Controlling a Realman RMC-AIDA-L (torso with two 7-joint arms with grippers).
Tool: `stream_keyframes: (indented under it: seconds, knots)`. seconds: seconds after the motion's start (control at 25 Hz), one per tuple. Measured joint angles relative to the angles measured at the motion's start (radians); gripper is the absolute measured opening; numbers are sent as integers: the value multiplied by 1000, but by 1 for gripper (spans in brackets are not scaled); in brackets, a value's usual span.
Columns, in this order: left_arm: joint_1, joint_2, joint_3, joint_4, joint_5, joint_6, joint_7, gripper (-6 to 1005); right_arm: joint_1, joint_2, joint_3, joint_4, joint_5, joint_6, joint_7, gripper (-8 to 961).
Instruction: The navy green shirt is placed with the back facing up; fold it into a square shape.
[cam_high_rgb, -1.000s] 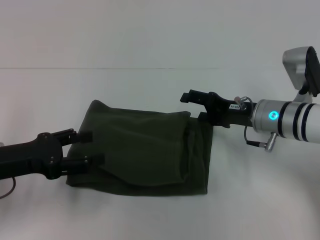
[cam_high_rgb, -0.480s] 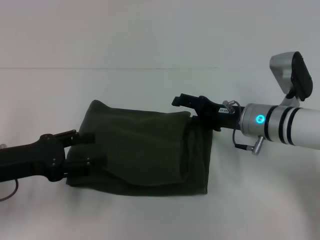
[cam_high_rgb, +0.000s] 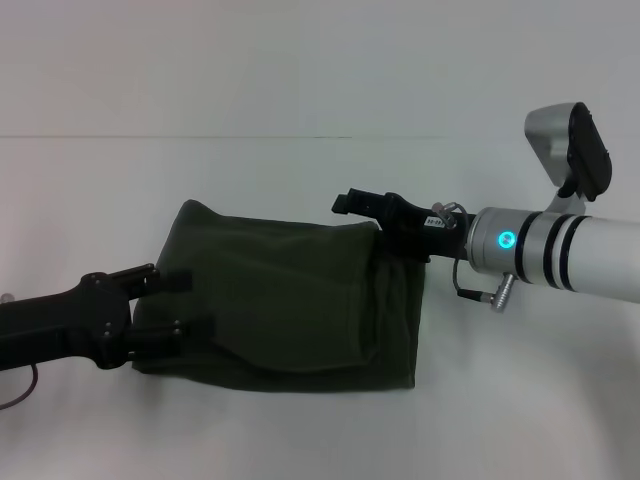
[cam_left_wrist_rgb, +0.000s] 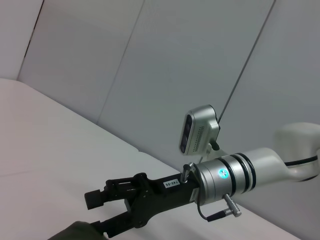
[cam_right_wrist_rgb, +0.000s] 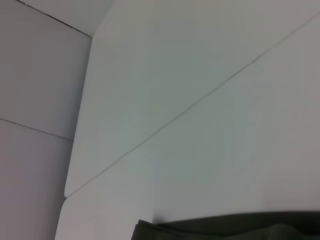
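The navy green shirt (cam_high_rgb: 280, 300) lies folded into a rough square on the white table, plain side up, with a looser flap along its right side. My left gripper (cam_high_rgb: 190, 305) is open, and its two black fingers reach over the shirt's left edge. The right gripper (cam_high_rgb: 362, 218) hovers at the shirt's far right corner. In the left wrist view the right gripper (cam_left_wrist_rgb: 97, 212) shows its fingers spread apart, just above a corner of the shirt (cam_left_wrist_rgb: 80, 232). The right wrist view catches only a strip of the shirt (cam_right_wrist_rgb: 225, 227).
The white table (cam_high_rgb: 320, 80) spreads out on all sides, and a thin seam (cam_high_rgb: 200, 137) crosses it behind the shirt. A pale wall (cam_left_wrist_rgb: 150, 75) rises beyond the table. A thin cable (cam_high_rgb: 20, 395) hangs under my left arm.
My right gripper has moved left, over the shirt's far right corner. The left gripper has shifted slightly toward the table's front. The shirt has not moved.
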Motion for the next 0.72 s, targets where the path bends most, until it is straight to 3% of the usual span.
stream_keyframes:
  seconds: [0.28,0.72]
  knots:
    - [1,-1,0,0,0,0,3,876,-3,1,2,9,0,0,-56,825]
    - [3,-2,-4,0,0,0,10,877,2,1,2,13,0,-1,-58,332]
